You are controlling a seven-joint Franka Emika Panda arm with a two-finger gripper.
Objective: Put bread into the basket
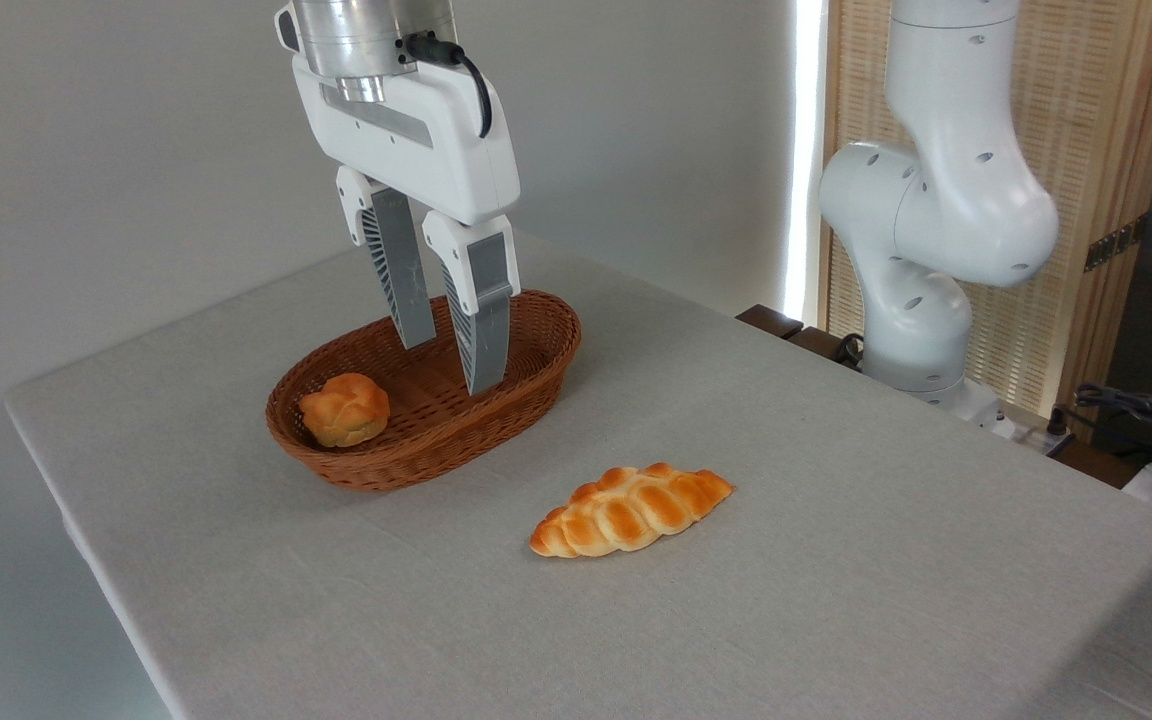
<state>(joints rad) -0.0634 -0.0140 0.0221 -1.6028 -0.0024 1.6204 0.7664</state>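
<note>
The gripper (451,355) hangs over the basket (536,372), jaws fully open and empty, while the bread (631,508) lies on the tabletop (836,560) to the near right. A grasp near its tapered ends could slip.

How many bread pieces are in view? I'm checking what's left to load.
2. A small round knotted bun lies inside the oval brown wicker basket, at its left end; a long braided golden loaf lies on the table, right of the basket.

You had the bread (632,510) on the table (836,560), right of and before the basket (496,400); a bun (343,409) sat in the basket's left end.
</note>
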